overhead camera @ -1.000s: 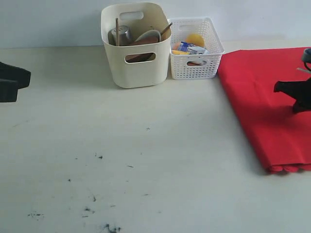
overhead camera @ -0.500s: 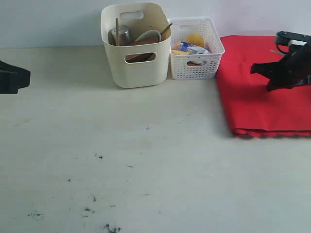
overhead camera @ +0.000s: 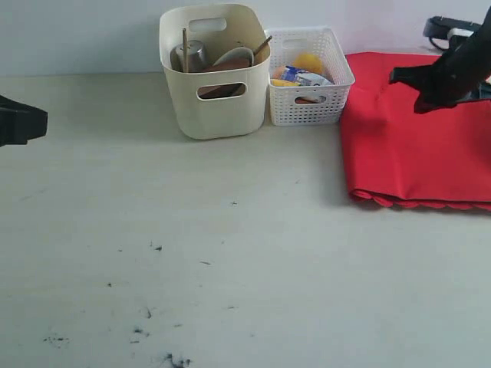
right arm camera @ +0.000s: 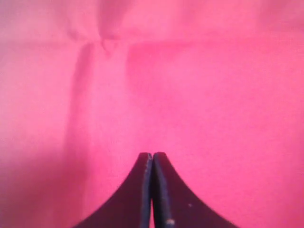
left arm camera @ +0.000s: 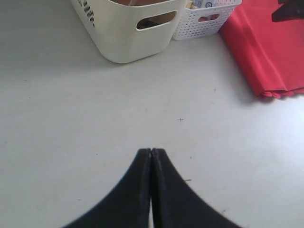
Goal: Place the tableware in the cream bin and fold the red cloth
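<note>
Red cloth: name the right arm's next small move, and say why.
Probably lift the right gripper clear of the cloth and retreat. The cloth lies doubled, with scalloped edges stacked along its front. The gripper is shut above it with no fabric visible between the fingers, and the tableware sits in the bin, so little seems left to do.

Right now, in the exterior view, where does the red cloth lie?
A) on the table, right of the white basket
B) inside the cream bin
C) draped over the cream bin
A: the red cloth lies on the table beside the white basket, outside the cream bin.
</note>
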{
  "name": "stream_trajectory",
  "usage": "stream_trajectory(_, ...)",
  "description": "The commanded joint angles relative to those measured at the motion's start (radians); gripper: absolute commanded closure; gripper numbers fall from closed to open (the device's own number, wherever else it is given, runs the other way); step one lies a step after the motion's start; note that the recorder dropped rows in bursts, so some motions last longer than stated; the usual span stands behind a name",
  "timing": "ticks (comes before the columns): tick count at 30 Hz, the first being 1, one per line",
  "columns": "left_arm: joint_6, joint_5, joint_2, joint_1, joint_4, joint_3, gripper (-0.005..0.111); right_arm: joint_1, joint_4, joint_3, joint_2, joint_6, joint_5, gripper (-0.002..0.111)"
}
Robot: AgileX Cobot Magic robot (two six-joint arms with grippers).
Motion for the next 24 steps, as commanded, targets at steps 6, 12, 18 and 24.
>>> stream_trajectory(6,-0.036,-0.095,-0.246,0.003,0.001,0.006,0.107,-0.047,-0.015,-0.010,-0.321,0.011,0.046,0.108)
stream_trajectory(12,-0.034,-0.115,-0.460,0.003,0.052,0.044,0.107,-0.047,0.016,0.129,-0.580,0.009,-0.032,0.108)
stream_trajectory(18,-0.030,-0.213,-0.598,0.003,0.097,0.214,0.107,-0.047,0.016,0.399,-0.849,-0.027,-0.112,0.108)
stream_trajectory(24,-0.030,-0.167,-0.608,0.003,0.095,0.324,0.107,-0.047,0.026,0.541,-1.055,-0.018,-0.058,0.108)
